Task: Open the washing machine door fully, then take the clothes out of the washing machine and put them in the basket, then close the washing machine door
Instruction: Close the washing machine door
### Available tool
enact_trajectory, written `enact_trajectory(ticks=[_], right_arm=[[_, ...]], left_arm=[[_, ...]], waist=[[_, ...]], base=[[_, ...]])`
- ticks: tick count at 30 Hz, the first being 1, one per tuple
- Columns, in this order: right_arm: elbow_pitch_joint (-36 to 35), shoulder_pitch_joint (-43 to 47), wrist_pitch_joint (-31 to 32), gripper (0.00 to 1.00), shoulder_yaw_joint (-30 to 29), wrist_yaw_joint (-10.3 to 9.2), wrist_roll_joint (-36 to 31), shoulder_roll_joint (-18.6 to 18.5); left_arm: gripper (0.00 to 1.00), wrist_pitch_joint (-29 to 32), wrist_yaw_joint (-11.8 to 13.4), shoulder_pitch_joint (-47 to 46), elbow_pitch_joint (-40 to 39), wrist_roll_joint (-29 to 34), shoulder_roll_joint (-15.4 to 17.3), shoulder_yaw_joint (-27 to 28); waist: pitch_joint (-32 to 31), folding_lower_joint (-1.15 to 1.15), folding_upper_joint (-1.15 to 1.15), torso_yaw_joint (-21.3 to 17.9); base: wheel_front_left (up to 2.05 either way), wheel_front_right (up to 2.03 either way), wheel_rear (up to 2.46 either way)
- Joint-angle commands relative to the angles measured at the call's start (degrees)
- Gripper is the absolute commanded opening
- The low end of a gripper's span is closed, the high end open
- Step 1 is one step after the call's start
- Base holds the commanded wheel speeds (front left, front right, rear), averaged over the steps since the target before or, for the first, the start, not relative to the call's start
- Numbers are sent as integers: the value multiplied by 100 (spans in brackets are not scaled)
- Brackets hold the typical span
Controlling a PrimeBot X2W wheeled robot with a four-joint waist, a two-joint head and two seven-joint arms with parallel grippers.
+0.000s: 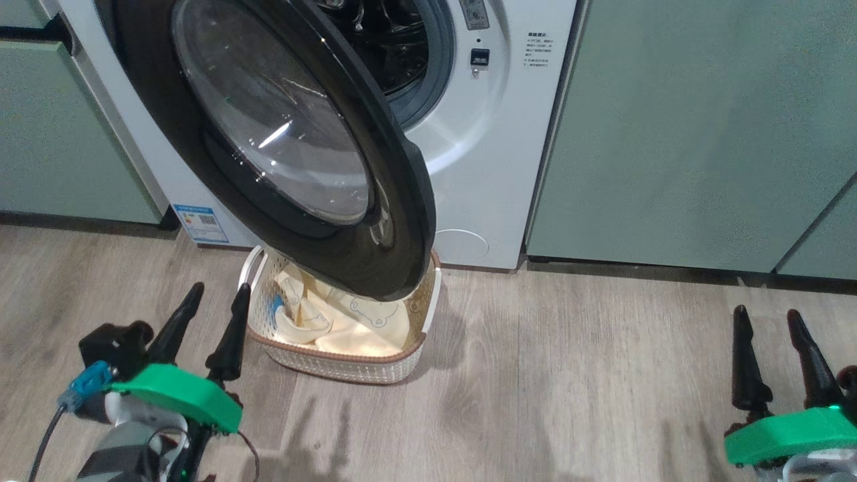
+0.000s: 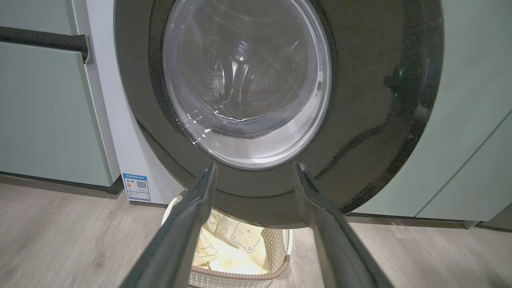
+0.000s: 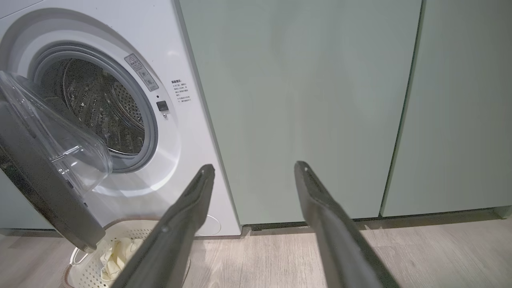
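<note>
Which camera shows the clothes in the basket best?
The head view: it looks down on the clothes in the basket, partly hidden by the door. The left wrist view shows a smaller patch; the right wrist view, just a scrap.

Washing machine door [image 1: 281,140] is hanging part-open, swinging out across the drum opening [image 1: 395,47] and blocking most of it from the front. Only the opening's right side is showing past the door's edge. Door's lower rim is overhanging the back of the basket [image 1: 348,368], cutting straight-down access there; the basket's front half is lying open from above. Clothes [image 1: 361,331] are covering the basket's bottom. Left tool [image 1: 220,288], fingers spread, is sitting just beside the basket's left rim, pointing at the door. Floor [image 1: 569,375] between basket and right tool [image 1: 766,311] is lying open. Sage-green cabinets [image 1: 669,134] are walling both sides of the washing machine [image 1: 495,167].
</note>
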Motion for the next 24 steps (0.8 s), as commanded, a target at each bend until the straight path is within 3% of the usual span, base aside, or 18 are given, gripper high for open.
enact_trajectory(ticks=[1,2,3,4,5,10,18,24], right_arm=[[-165,-91,-38,100,130,1,-8,-47],[-167,-94,-38,100,126,1,-1,-46],[-182,-98,-38,78,106,1,7,-44],[-232,-114,-38,27,81,1,22,-40],[-298,-133,-38,0,40,1,68,-33],[-803,-345,-38,0,-2,1,279,-4],[-1715,-878,-38,0,449,1,575,-31],[-2192,-1388,-38,0,1457,1,639,-263]], left_arm=[[100,-36,-5,-185,-137,75,113,273],[100,-36,-5,-182,-131,96,108,292],[100,-36,-5,-182,-123,112,103,303],[100,-36,-5,-180,-112,145,102,318],[100,-36,-5,-176,-103,174,94,336],[100,-36,-5,-129,-18,271,35,444],[100,-36,-5,-161,31,384,-83,570],[100,-36,-5,-218,105,551,-181,515]], waist=[[6,0,0,4],[10,0,0,6],[14,0,0,11],[19,0,0,16],[23,0,0,22],[37,0,0,70],[57,0,0,291],[70,0,0,597]], base=[[0,0,0],[0,0,0],[0,0,0],[0,0,0],[0,0,0],[0,0,0],[0,0,0],[0,0,0]])
